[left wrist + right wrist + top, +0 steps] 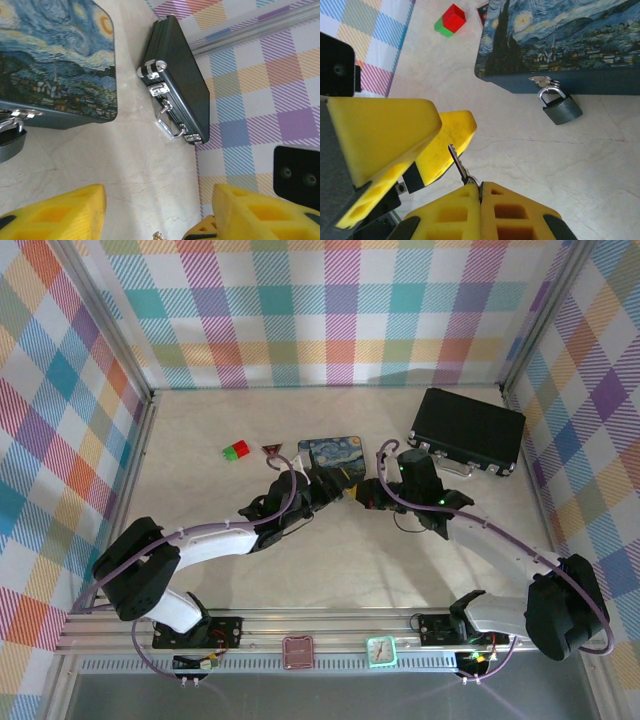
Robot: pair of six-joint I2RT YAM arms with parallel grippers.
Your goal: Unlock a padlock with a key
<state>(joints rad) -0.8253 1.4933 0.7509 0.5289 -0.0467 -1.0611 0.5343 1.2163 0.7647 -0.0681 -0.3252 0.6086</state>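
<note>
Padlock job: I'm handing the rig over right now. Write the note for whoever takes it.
Right gripper: jaws shut on the key, blade sticking out.
Left gripper: jaws open, holding nothing, close beside the right one.
Padlock: shackle closed, on the table against the side of the painted tin.
Done: key picked up.
Left: bring the key to the padlock, insert, turn, free the shackle.

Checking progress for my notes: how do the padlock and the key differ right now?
The padlock is dark and blocky; the key is thin and silvery. The padlock is hooked on the painted tin's clasp, resting on the table; the key is pinched in the right end effector. Both are small, and they sit apart.
</note>
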